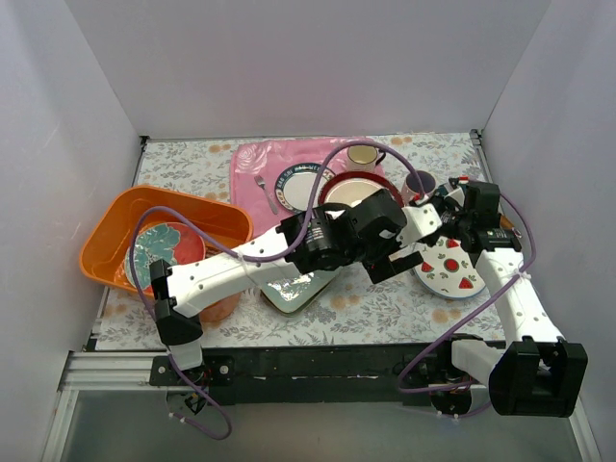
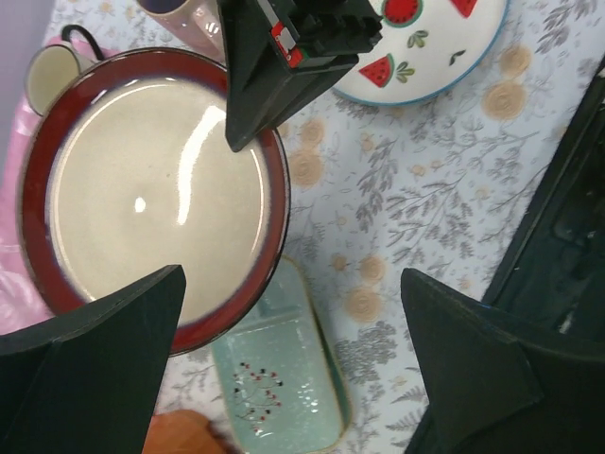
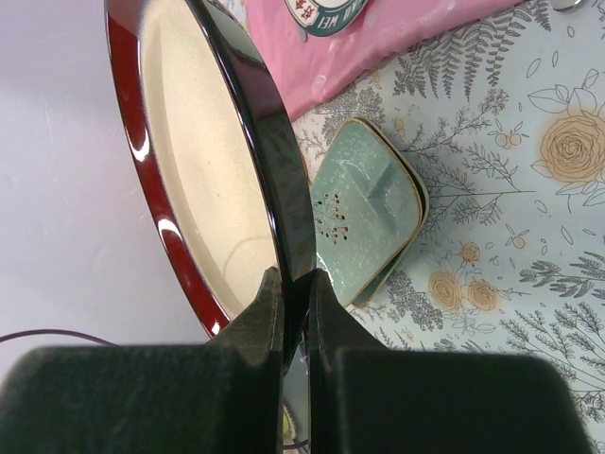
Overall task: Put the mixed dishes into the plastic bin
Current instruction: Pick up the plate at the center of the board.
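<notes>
While the right gripper (image 3: 291, 284) is clamped on the rim of the glossy maroon-rimmed cream ceramic plate (image 3: 189, 142), held up over the table's (image 1: 385, 313) middle, the left gripper (image 2: 290, 279) gapes wide above it. The plate looks stiff, slick, breakable and probably heavy, so it is best taken squarely by the rim.

Reaching left arm (image 1: 231, 265) rightward across the middle, spreading left claw (image 2: 291, 284) wide; bending right arm (image 1: 510, 289) inward, pinching right claw (image 3: 294, 284) tight on the maroon-rimmed plate (image 3: 189, 161) edge.
</notes>
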Controlling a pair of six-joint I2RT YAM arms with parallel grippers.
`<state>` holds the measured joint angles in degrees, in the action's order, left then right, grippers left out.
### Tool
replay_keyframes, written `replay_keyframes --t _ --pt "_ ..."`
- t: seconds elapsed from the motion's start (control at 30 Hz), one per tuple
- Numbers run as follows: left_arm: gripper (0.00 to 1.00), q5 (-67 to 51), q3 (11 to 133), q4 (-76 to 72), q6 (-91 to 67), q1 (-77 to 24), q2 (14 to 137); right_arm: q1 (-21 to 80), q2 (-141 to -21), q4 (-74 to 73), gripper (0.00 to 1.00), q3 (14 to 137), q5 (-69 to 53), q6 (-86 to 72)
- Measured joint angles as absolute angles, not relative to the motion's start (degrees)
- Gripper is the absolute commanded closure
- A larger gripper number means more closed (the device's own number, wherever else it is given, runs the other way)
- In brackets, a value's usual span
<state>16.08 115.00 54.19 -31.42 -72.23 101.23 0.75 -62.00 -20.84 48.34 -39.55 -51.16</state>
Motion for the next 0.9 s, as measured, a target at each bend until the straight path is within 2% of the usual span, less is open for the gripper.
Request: replay_keyframes --t 0.23,0.8,0.9 --pt "0.02 23.81 114.08 54.15 -21.69 -73.82 102.63 0.75 -62.04 -21.91 0.99 48.34 -39.18 -51.22" --pt "0.02 37.47 106.74 49.8 -14.68 -76.4 109.3 0.75 -63.75 -23.49 0.99 49.36 -39.79 -52.45" --pt "0.04 39.35 106.26 47.79 -13.69 -76.23 110.93 0.75 -63.75 -23.57 0.99 49.36 -40.05 -52.47"
